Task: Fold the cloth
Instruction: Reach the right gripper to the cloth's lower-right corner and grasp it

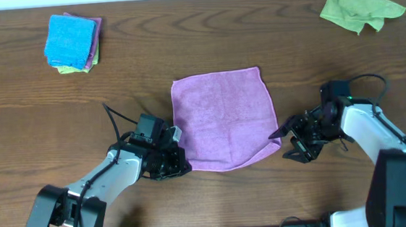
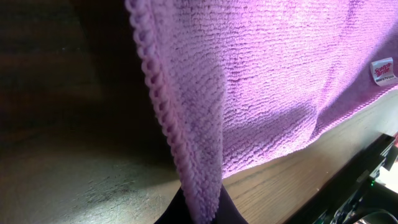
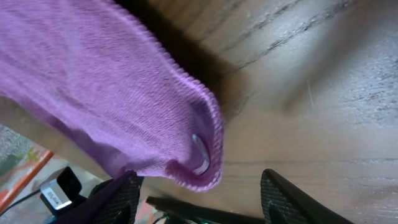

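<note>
Overhead, the left gripper sits at the near-left corner of the purple cloth, which lies mostly flat in the middle of the table. Left wrist view shows its fingers pinched on a gathered fold of the corner. Further right, the right gripper stands wide apart, with the curled near-right corner between its fingers but unheld. Lifting now would likely drag the cloth askew.

A small white tag with red print is seen on the purple cloth; its wording cannot be read.
</note>
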`<state>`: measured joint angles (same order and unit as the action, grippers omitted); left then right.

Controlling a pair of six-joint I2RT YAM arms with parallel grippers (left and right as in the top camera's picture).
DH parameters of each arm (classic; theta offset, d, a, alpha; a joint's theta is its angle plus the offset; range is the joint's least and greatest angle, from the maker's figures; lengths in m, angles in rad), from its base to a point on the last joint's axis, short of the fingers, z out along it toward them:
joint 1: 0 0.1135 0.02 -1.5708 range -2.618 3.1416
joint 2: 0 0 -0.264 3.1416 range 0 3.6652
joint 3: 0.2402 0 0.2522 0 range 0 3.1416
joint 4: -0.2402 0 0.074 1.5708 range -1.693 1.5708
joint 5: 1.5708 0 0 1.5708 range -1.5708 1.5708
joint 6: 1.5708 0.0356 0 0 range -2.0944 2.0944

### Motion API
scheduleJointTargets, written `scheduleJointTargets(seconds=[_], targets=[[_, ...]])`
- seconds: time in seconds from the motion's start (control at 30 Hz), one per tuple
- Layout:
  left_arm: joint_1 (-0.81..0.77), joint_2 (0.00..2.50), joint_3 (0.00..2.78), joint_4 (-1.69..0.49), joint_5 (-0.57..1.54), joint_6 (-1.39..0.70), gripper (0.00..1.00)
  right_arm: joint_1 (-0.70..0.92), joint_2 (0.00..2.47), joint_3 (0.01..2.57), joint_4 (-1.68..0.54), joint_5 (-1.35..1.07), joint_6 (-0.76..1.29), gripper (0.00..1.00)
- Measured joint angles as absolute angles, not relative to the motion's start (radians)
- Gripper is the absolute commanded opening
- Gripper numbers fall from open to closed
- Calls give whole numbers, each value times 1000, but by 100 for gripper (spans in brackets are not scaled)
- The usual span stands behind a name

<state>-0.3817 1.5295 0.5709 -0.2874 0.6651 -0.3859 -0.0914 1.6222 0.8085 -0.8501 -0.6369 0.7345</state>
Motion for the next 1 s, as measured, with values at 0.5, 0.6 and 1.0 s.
scheduleJointTargets(seconds=[0.5,0.6,1.0], targets=[[-382,1530,571,-281,664,-385,6,-63,1695,809,-860,-641,748,49],[-382,1530,571,-281,661,-386,5,-41,1695,809,-874,-642,735,39],[-382,1530,571,-284,661,-385,6,-33,1695,809,-908,-643,720,14]])
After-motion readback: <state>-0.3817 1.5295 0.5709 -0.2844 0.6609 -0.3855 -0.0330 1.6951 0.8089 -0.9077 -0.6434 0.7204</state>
